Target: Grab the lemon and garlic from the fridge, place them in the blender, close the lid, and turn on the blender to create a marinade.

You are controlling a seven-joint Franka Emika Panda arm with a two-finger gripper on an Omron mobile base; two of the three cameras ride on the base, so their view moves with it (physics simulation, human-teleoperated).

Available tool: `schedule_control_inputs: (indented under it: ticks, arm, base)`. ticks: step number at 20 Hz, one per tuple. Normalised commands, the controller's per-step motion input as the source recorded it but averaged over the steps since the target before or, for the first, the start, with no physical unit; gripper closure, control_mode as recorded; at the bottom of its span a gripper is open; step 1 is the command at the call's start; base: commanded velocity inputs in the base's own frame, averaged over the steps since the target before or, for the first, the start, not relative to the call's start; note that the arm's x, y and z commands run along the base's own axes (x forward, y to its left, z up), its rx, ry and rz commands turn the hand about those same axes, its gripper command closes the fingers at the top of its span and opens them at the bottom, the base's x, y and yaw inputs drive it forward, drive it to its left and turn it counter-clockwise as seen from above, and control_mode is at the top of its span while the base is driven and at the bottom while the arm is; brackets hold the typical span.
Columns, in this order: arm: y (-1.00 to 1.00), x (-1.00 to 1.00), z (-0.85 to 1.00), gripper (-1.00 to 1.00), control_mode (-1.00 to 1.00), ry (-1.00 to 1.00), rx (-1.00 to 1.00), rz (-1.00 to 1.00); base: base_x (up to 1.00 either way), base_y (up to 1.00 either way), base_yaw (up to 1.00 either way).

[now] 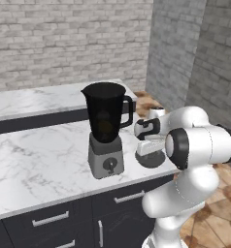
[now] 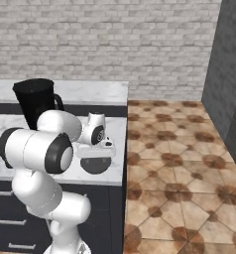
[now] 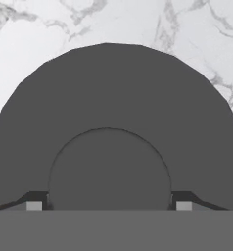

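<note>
1. I had the pincer (image 3: 108,205) pointed straight down over the lid (image 3: 108,122), its jaws spread wide to either side of the lid's raised round centre, gripping nothing.
2. The lid lay flat on the marble table (image 1: 35,160), directly under the pincer.
3. The blender (image 1: 106,130) stood just beside the pincer, with something yellowish showing through its dark jar.

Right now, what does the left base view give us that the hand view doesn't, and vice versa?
Left base view: the blender, open-mouthed, with something yellowish low in its jar, on the counter; drawers below, brick wall behind, and the arm reaching to the lid right of the blender.

Hand view: the lid's raised centre knob, with one fingertip on each side of it, apart from it.

Both: the dark lid lying flat on the marble counter.
</note>
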Motion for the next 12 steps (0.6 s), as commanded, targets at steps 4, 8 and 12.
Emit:
schedule_control_inputs:
  ticks: [4,8,12]
  arm:
    - [0.01,0.01,-0.24,1.00,-1.00,0.00,0.00,0.00]
    - [0.00,0.04,-0.06,1.00,-1.00,-0.03,0.00,0.00]
    - [0.00,0.00,0.00,1.00,-1.00,-0.01,0.00,0.00]
  base:
    - [0.00,0.00,0.00]
    - [0.00,0.00,0.00]
    - [0.00,0.00,0.00]
